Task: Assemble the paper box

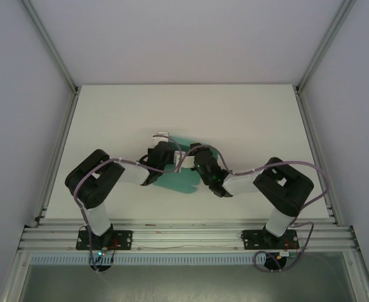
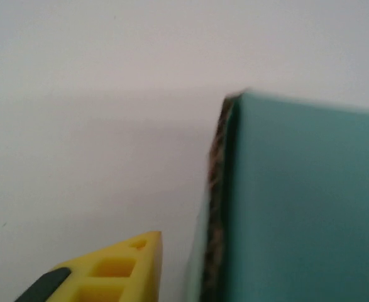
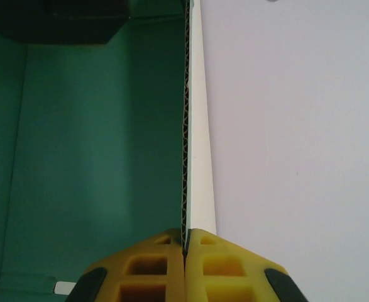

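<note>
1. The right gripper has its two yellow plastic fingertips pressed together on the thin raw edge of the teal-green corrugated-card paper box. That edge runs straight away from the fingertips, with the green face to their left and the white face to their right (the fluting shows between them).
2. To the right of those fingertips lies bare white table, which is open room. To their left, the green panel ends at a dark fold at its far end.
3. The left gripper shows one yellow finger. The box's rough corner edge stands just to this finger's right. This gripper is partly open. Bare table lies ahead of the finger and to its left.
4. Count: one paper box, a left arm, a right arm and two grippers.
5. From above, the box sits between both sets of fingers at mid-table. The tabletop has wide free margins, bounded by aluminium rails and pale walls.
</note>
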### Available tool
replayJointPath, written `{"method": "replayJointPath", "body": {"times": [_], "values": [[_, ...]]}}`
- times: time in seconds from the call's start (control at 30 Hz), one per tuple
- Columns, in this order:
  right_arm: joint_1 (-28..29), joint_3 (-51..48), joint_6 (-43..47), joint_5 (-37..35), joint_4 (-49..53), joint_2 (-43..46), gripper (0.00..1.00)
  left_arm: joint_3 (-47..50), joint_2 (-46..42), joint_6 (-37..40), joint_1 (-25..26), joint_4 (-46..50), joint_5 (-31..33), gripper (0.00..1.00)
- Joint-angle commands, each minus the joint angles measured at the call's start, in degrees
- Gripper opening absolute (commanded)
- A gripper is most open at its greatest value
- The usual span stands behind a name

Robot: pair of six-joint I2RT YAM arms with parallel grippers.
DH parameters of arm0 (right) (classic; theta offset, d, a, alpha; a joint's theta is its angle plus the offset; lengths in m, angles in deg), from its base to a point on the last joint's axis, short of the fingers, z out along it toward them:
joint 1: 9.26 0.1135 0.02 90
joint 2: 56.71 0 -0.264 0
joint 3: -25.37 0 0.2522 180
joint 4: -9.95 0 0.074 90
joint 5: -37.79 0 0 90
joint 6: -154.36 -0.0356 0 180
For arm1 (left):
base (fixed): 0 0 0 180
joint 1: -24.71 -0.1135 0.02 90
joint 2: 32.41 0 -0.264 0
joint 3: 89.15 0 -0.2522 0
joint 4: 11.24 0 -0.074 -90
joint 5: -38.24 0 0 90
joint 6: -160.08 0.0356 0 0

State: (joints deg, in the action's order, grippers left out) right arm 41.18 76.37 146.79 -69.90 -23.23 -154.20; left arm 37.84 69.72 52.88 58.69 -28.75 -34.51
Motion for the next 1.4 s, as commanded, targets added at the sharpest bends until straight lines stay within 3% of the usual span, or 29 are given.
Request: {"method": "replayJointPath", "body": {"times": [0.0,0.17,0.43,0.47,0.57,0.7,0.8,0.97,1.03,1.1,1.17,1.37], "values": [[0.7,-0.2,-2.2,-0.3,6.1,1.1,0.0,1.9,-1.9,0.4,-1.4,2.3,-3.6,0.32],[0.8,-0.1,-2.7,0.3,7.0,1.1,0.0,0.3,-3.7,1.5,-1.4,2.9,-6.4,0.32],[0.8,0.0,-3.0,0.1,7.4,1.0,0.0,-1.8,-1.8,2.0,-2.7,3.0,-5.2,0.29],[0.8,0.1,-3.1,0.2,7.9,1.2,0.0,-2.0,-1.3,1.8,-3.0,3.1,-5.1,0.28],[0.8,0.5,-3.7,0.1,9.9,1.4,0.0,-1.8,-0.8,0.4,-3.7,2.4,-4.4,0.01],[0.8,0.5,-4.4,-1.0,9.7,1.3,0.0,-1.8,0.1,-0.6,-3.8,3.5,1.4,0.0],[0.6,1.7,-8.6,-2.0,11.0,1.5,0.0,-1.5,0.1,0.8,-3.8,4.2,0.4,0.0],[-1.6,3.8,-20.5,-1.0,13.1,4.5,0.48,-0.5,-2.6,0.3,-3.7,4.0,-6.2,0.0],[-2.8,3.8,-26.3,0.1,13.9,7.4,0.63,-0.6,-3.8,-0.3,-3.8,4.8,-6.0,0.0],[-4.1,3.7,-32.9,3.0,17.3,11.6,0.7,-0.2,-5.0,-0.9,-4.0,5.2,-6.2,0.0],[-5.7,3.4,-40.0,6.7,21.9,16.2,1.0,0.1,-6.3,-1.9,-4.4,6.0,-7.7,0.0],[-13.6,3.7,-60.0,21.7,36.5,26.3,1.0,3.2,-12.5,-5.7,-7.4,3.5,-17.6,0.0]]}}
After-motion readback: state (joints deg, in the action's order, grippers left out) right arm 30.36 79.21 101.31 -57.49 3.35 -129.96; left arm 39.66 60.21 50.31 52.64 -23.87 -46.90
